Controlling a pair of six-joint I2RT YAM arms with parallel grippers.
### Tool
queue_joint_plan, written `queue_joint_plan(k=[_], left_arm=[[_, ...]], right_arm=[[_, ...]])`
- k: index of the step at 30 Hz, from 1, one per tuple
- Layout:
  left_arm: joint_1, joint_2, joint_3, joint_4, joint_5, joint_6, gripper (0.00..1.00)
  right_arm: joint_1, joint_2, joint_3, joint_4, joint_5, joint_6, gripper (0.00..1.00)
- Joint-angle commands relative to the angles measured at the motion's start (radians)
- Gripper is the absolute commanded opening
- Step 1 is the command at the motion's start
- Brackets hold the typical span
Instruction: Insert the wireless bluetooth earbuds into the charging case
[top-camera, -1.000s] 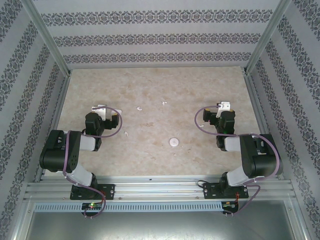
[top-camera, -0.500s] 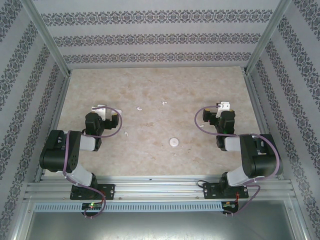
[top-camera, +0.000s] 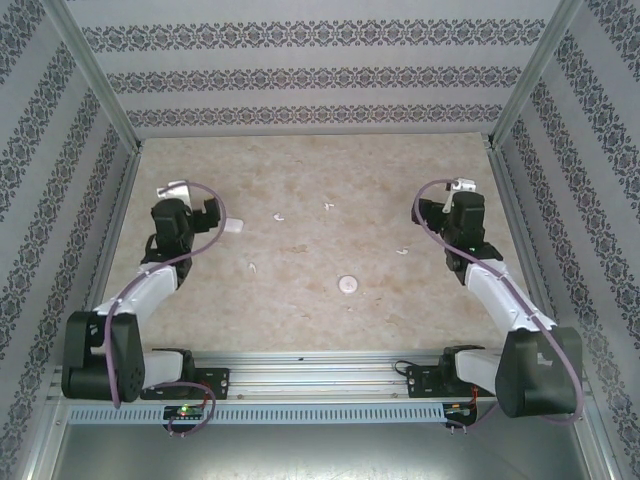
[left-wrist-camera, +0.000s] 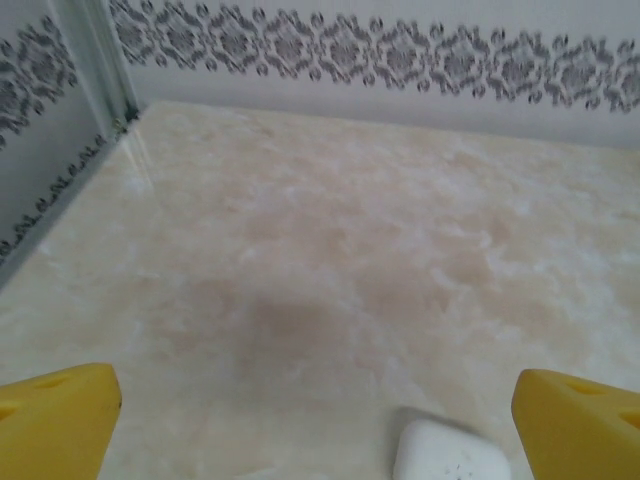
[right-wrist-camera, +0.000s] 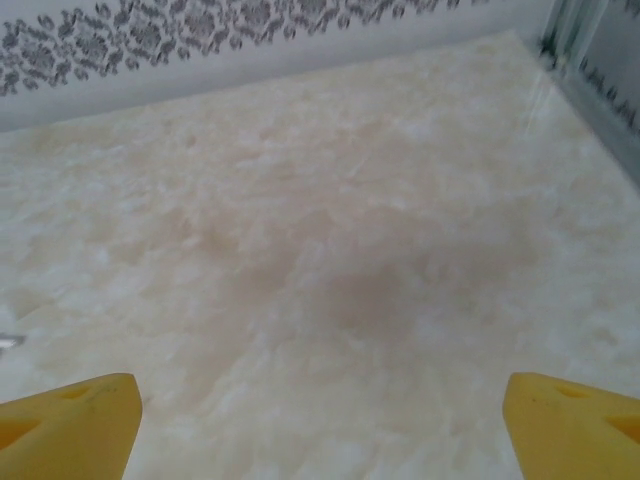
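The charging case (top-camera: 232, 227), a small glossy white rounded box, lies on the table just right of my left gripper (top-camera: 192, 207). In the left wrist view the case (left-wrist-camera: 450, 455) sits low between the spread yellow fingers (left-wrist-camera: 55, 420), close to the right one and touching neither. My left gripper (left-wrist-camera: 318, 420) is open. Several tiny white earbud-like pieces lie apart on the table: one (top-camera: 279, 215), another (top-camera: 328, 206) and a third (top-camera: 252, 267). My right gripper (top-camera: 458, 197) is open (right-wrist-camera: 320, 420) over bare table, with another white piece (top-camera: 402, 251) behind and left of it.
A flat round white disc (top-camera: 347, 285) lies near the table's middle front. Patterned walls and metal posts (top-camera: 95, 90) close in the table on three sides. The left wall (left-wrist-camera: 60, 150) is near my left gripper, and the right corner post (right-wrist-camera: 580, 40) is ahead of my right one.
Both arms have unfolded and reached forward toward the back of the table. The case and the white piece near the right arm have come into view.
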Motion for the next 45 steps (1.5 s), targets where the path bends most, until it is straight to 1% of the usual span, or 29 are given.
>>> queue_joint_plan(k=[1,4,7,10,11,14,17,19,22,25,28,31,36,45], left_arm=[[0.013,-0.082,0.06,-0.317,0.037,-0.038,1.0],[0.013,-0.144,0.071,-0.403,0.095,-0.101,1.0],[0.013,-0.176,0.077,-0.487,0.18,-0.168,1.0],[0.005,-0.185,0.085,-0.575,0.265,-0.265,0.88],[-0.004,-0.182,0.09,-0.604,0.279,-0.282,0.88],[-0.076,-0.18,0.108,-0.688,0.256,-0.293,0.89],[-0.188,-0.188,0.11,-0.731,0.217,-0.314,0.9],[-0.292,-0.192,0.099,-0.737,0.196,-0.354,0.92],[-0.45,-0.175,0.074,-0.722,0.169,-0.434,0.94],[-0.583,-0.151,0.054,-0.711,0.12,-0.495,0.97],[-0.665,-0.131,0.046,-0.713,0.076,-0.526,1.0],[-0.698,-0.112,0.056,-0.732,0.056,-0.531,1.0],[-0.702,-0.089,0.069,-0.759,0.014,-0.564,1.0],[-0.701,-0.139,0.001,-0.663,0.072,-0.511,1.0]], right_arm=[[0.101,-0.028,0.068,-0.393,-0.033,0.118,0.94],[0.238,-0.041,0.097,-0.514,-0.014,0.149,0.94],[0.364,-0.011,0.137,-0.614,-0.015,0.207,0.93],[0.467,0.064,0.192,-0.684,-0.057,0.25,0.89],[0.493,0.092,0.209,-0.701,-0.059,0.264,0.89],[0.561,0.177,0.262,-0.737,-0.044,0.287,0.88],[0.618,0.254,0.297,-0.756,-0.013,0.3,0.88],[0.638,0.301,0.322,-0.77,-0.02,0.306,0.87],[0.644,0.357,0.353,-0.792,-0.059,0.319,0.81],[0.649,0.385,0.374,-0.813,-0.065,0.339,0.79],[0.656,0.399,0.389,-0.837,-0.049,0.347,0.79],[0.662,0.427,0.415,-0.883,-0.027,0.342,0.79],[0.677,0.474,0.471,-0.942,0.005,0.326,0.79],[0.7,0.564,0.535,-0.937,-0.04,0.335,0.79]])
